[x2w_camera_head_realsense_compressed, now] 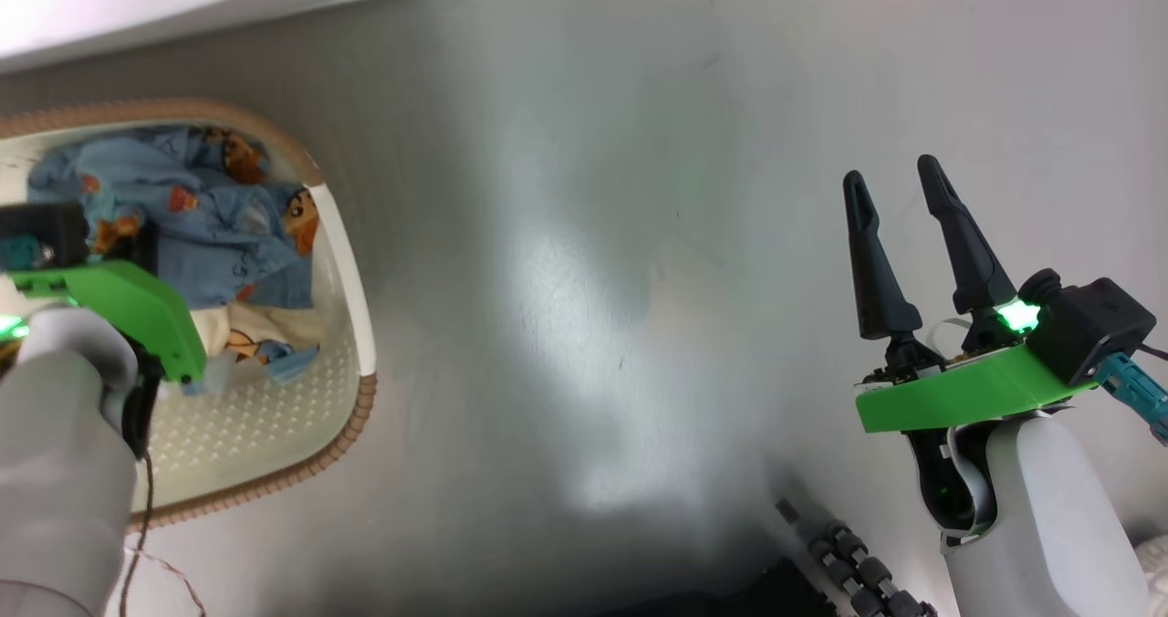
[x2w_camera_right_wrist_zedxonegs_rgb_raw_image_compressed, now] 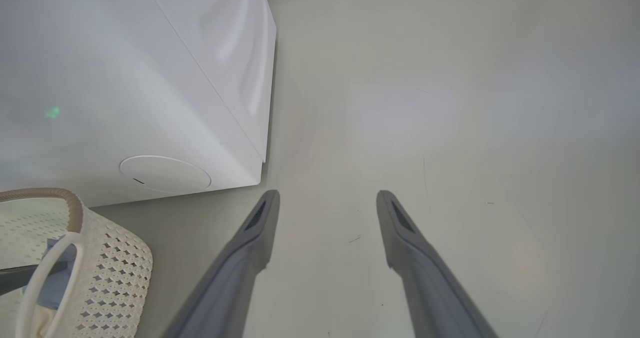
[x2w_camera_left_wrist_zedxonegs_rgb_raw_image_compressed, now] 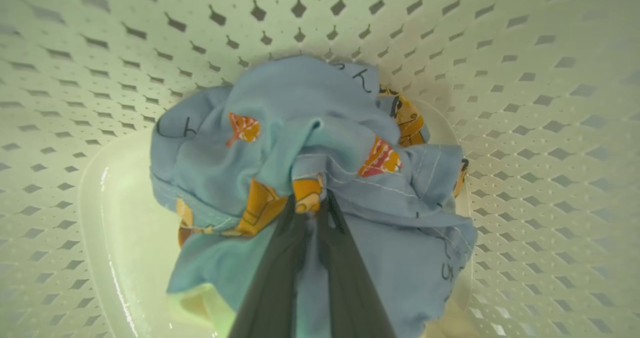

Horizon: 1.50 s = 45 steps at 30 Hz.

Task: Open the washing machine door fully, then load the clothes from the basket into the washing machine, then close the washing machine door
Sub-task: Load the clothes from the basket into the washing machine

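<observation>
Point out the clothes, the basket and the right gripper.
the clothes (x2w_camera_left_wrist_zedxonegs_rgb_raw_image_compressed: pixel 310 143), left wrist view, bunched blue fabric
the basket (x2w_camera_head_realsense_compressed: pixel 363 407), head view, brown woven rim
the right gripper (x2w_camera_head_realsense_compressed: pixel 891 172), head view, midway between fingertips

Bare floor (x2w_camera_head_realsense_compressed: pixel 593 279) is left open between basket (x2w_camera_head_realsense_compressed: pixel 365 396) and right gripper (x2w_camera_head_realsense_compressed: pixel 891 171) — beyond the basket, passage is blocked by the washing machine (x2w_camera_right_wrist_zedxonegs_rgb_raw_image_compressed: pixel 125 78).

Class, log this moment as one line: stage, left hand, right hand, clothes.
stage: grasping clothes | left hand: shut on clothes inside basket | right hand: open, empty, above floor
</observation>
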{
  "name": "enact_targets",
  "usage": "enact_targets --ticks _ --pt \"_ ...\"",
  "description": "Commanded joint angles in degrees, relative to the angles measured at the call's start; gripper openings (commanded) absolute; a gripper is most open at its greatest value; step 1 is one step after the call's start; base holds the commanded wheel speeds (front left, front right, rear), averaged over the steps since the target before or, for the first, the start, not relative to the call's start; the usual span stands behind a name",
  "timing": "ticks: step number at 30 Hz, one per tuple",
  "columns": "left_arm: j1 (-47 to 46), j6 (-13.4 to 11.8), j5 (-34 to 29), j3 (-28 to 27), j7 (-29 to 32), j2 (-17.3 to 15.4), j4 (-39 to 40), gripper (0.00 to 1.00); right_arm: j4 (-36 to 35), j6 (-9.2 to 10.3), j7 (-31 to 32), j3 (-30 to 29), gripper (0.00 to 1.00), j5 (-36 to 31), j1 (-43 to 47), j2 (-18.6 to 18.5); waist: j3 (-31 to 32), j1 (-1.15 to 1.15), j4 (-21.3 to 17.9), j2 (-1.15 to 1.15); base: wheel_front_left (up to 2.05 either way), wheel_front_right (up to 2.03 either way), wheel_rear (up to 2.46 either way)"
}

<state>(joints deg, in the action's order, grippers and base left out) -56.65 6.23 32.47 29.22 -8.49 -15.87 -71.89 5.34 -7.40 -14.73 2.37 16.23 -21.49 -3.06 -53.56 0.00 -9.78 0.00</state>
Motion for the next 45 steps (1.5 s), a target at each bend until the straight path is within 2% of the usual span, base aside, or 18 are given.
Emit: enact_targets --ticks 1,6,13,26,37,45 --pt "2.8 -0.21 0.68 -1.3 -0.9 -1.83 0.05 0.0 -0.84 -0.09 -0.27 0.67 1.0 -0.84 1.24 0.18 1.76 0.0 0.59 0.0 0.0 0.0 0.0" --pt "5.19 0.06 1.65 -1.88 -4.64 -0.57 0.33 0.0 -0.41 -0.09 -0.27 0.47 1.0 -1.64 1.22 0.18 5.31 0.0 1.64 0.0 0.0 0.0 0.0" --pt "9.44 0.07 2.44 -3.12 -6.41 0.89 3.22 0.0 0.44 -0.09 -0.27 0.57 1.0 -2.66 1.36 0.18 10.97 0.0 3.25 0.0 0.0 0.0 0.0" --pt "22.69 -4.2 -2.13 -10.96 -6.5 1.08 21.85 0.0 2.49 -0.09 -0.27 1.05 1.0 -4.16 3.29 0.18 21.61 0.0 6.22 0.0 0.0 0.0 0.0" --pt "34.26 -6.91 -8.98 -18.52 -6.51 3.66 37.46 0.0 5.13 -0.09 -0.27 1.66 1.0 -3.91 6.32 0.18 32.57 0.0 8.43 0.0 0.0 0.0 0.0" --pt "40.3 -7.26 -12.99 -22.67 -6.51 5.59 47.47 0.0 6.04 -0.09 -0.27 1.52 1.0 -4.12 8.46 0.18 37.8 0.0 9.46 0.0 0.0 0.0 0.0"
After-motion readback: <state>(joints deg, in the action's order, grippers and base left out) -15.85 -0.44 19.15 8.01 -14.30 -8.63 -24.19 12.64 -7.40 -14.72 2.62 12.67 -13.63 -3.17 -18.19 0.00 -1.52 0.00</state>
